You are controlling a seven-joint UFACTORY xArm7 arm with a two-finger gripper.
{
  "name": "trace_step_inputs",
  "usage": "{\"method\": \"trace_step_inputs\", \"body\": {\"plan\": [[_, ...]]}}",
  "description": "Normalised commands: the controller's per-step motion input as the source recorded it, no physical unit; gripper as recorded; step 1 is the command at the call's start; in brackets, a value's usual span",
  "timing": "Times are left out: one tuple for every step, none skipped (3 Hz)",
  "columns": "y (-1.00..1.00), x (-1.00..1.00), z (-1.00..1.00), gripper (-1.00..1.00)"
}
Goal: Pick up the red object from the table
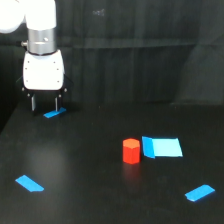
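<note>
The black worktop carries everything. Over its far corner on the exterior view's left hangs the end effector, its fingers parted widely and holding nothing. The red object stands upright, well apart from the end effector, nearer the camera and toward the exterior view's right, just beside the largest blue patch.

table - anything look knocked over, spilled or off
Nothing stands out. The red object stands upright on the table beside a blue patch; the gripper hovers far away toward the exterior view's left.
</note>
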Motion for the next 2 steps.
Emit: {"method": "trace_step_inputs", "body": {"plan": [[0.09, 0.0, -0.18, 1.0], [-0.03, 0.02, -0.15, 1.0]]}}
